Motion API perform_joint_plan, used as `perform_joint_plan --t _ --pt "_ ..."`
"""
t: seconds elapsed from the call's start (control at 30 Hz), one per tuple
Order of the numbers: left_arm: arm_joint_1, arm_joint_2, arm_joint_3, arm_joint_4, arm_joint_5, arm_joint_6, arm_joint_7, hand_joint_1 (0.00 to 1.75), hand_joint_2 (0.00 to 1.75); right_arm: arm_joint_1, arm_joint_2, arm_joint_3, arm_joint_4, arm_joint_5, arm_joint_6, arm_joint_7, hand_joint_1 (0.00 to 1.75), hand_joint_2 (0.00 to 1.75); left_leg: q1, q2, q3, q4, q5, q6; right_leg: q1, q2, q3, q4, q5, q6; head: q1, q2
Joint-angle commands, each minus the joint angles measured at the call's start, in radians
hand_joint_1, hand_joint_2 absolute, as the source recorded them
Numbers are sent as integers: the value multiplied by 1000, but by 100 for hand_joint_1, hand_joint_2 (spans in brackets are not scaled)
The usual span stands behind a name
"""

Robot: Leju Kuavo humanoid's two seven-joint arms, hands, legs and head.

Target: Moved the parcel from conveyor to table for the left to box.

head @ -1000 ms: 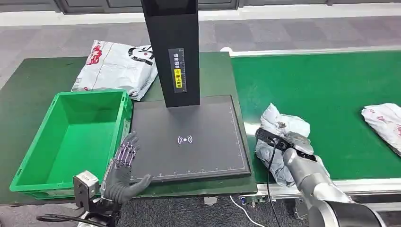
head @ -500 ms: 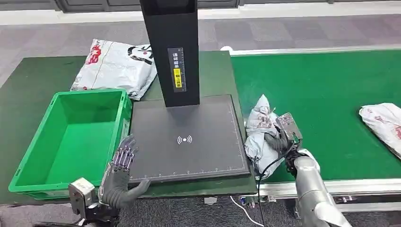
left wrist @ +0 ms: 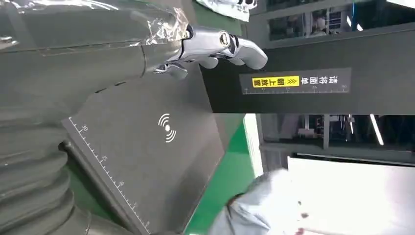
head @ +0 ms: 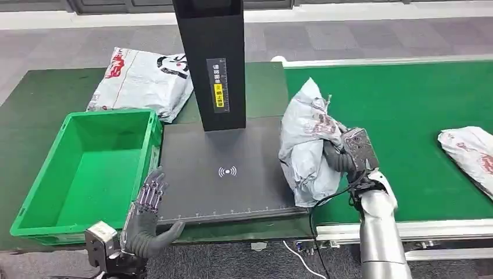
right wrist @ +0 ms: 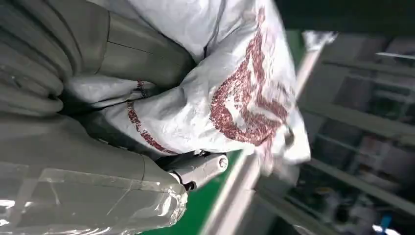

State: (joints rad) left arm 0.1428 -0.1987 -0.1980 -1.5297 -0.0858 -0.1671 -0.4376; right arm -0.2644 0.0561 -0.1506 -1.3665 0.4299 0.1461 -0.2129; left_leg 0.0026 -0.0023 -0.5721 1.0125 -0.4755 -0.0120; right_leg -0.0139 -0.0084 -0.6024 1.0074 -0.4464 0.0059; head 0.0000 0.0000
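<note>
Half of the transfer appears complete, judged from the present layout. Nearest to you, the left hand (head: 150, 218) rests at the front edge of the bench (head: 35, 99), its fingers (head: 152, 189) spread and holding nothing, the tips lying on the near left corner of the dark scanner pad (head: 232, 168). Treat this hand as released and waiting.

Next, check the right hand (head: 340, 157). Its fingers are clenched around the parcel (head: 305, 145), a crumpled grey mailer bag with red print; the right wrist view confirms the bag gathered tightly inside the grasp. The parcel hangs over the boundary between the conveyor (head: 407, 110) and the scanner pad, its lower end over the pad's right edge. You cannot tell from these views whether that end touches the pad or hangs just above it.

Remaining work, as a judgement: carry the parcel fully over the bench, set it down within reach of the left hand, and release. The left hand then has the boxing step, since the green box (head: 87, 168) just beside the pad is not yet loaded.

Farther back, note a second mailer (head: 142, 78) lying on the bench behind the box, the black scanner column (head: 212, 58) rising from the pad's rear, and another bag (head: 468, 151) waiting on the conveyor well apart to the right.
</note>
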Motion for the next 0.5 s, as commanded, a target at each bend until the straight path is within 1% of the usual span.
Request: perform_joint_plan --t 0.03,0.1,0.17,0.2,0.23,0.27,0.3,0.33,0.4,0.43,0.47,0.5 --pt "-32 2 51 39 -2 -16 2 0 175 6 -8 184 -125 35 -14 -10 175 175 0 2 1 -1 0 0 0 3 0 0 1 0 0 0" --pt "-44 3 46 47 -2 -21 2 0 175 -19 -5 247 -86 56 -16 11 175 175 0 6 3 -2 0 0 0 6 2 -2 1 -1 0 0" --pt "-55 2 36 52 -3 -27 3 0 175 -67 17 310 -15 74 -22 38 175 175 0 5 3 -1 0 0 0 6 1 -1 1 -1 0 0" --pt "-62 3 29 56 -3 -31 4 0 175 -109 30 348 41 88 -35 56 175 175 1 7 4 -3 0 -1 1 8 2 -3 2 -1 0 0" --pt "-69 3 21 62 -3 -33 4 0 175 -154 36 386 104 84 -33 60 175 175 0 7 3 -1 0 -1 0 7 0 0 2 -1 0 0" --pt "-80 6 12 73 -3 -33 2 0 175 -207 51 412 185 74 -36 69 175 175 0 11 4 -1 0 -1 0 11 0 -1 3 -1 0 0" --pt "-86 8 7 80 -3 -34 2 0 175 -234 62 426 230 71 -57 69 175 175 0 10 4 -2 0 -1 0 10 1 -2 3 -1 0 0" --pt "-97 9 1 91 -1 -35 2 0 175 -292 79 452 337 63 -54 75 175 175 0 13 4 -2 0 -1 0 13 0 -1 4 -1 0 0" --pt "-106 10 -3 96 4 -34 2 0 175 -346 106 469 455 56 -67 72 175 175 0 12 3 -1 0 -1 0 12 0 -1 3 -2 0 0" --pt "-107 8 -6 93 8 -35 4 0 175 -385 127 479 546 54 -72 82 175 175 1 14 4 -2 1 -2 1 14 0 -2 5 -2 0 0" --pt "-107 9 -9 92 9 -37 6 0 175 -411 139 481 608 53 -80 87 175 175 1 12 5 -3 2 -2 1 13 1 -2 5 -3 0 0" --pt "-108 8 -13 90 12 -38 8 0 175 -439 152 484 675 60 -112 96 175 175 1 13 7 -5 3 -3 1 14 2 -4 6 -3 0 0"
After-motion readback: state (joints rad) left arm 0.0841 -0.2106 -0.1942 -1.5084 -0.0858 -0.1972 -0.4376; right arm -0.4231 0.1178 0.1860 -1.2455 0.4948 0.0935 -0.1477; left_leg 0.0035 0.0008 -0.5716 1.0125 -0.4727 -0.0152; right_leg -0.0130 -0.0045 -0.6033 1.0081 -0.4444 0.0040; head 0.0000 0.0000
